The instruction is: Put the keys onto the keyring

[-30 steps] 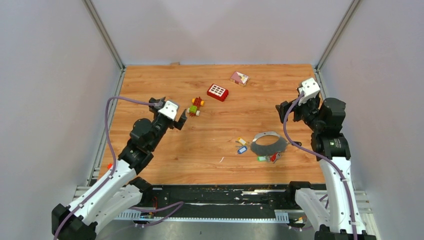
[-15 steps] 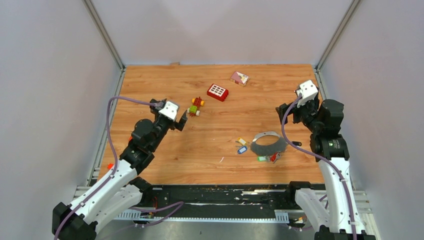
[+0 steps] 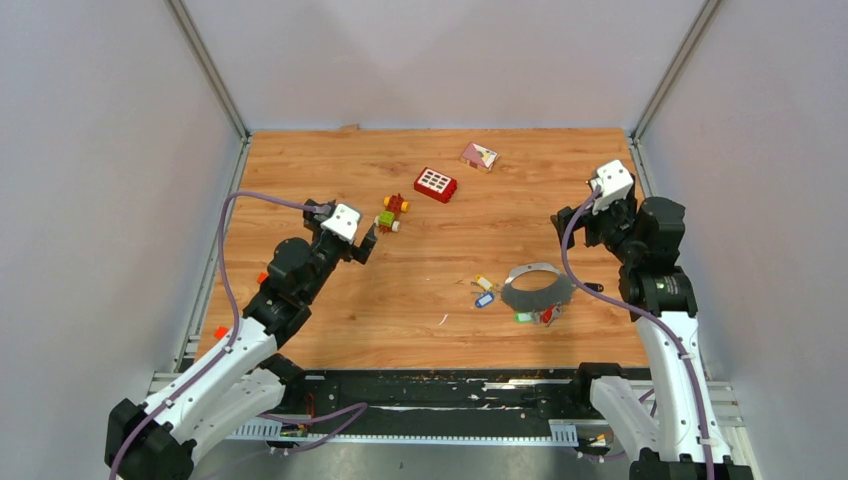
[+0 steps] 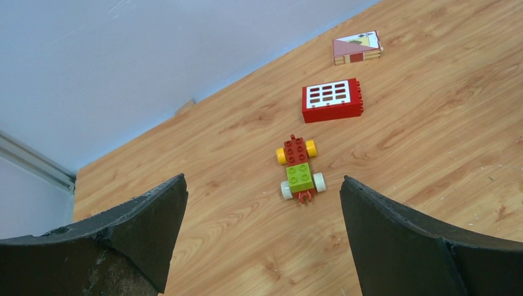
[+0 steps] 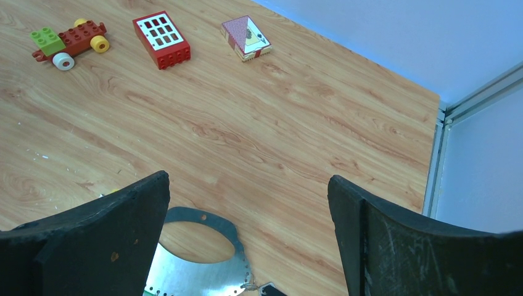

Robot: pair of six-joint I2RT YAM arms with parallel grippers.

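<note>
The keyring [image 3: 537, 287] is a flat grey metal hoop lying right of the table's centre. Its far edge [image 5: 231, 234] shows low in the right wrist view. Small keys lie round it: yellow tag [image 3: 484, 283], blue tag [image 3: 484, 299], green tag [image 3: 523, 317], red tag [image 3: 546, 316]. A black tag [image 5: 271, 290] hangs at the ring's right end. My right gripper [image 3: 566, 226] [image 5: 248, 182] hovers open just beyond the ring, holding nothing. My left gripper [image 3: 366, 243] [image 4: 262, 185] is open and empty at the left, far from the keys.
A red-yellow-green block toy [image 3: 392, 213] [image 4: 299, 169] lies just ahead of the left gripper. A red brick with white squares [image 3: 436, 184] [image 5: 161, 39] and a small pack of playing cards lie further back. Walls and metal rails edge the table.
The left arm has dipped slightly. The right wrist has dipped a little toward the ring. Both grippers stay open; nothing on the table moved.
</note>
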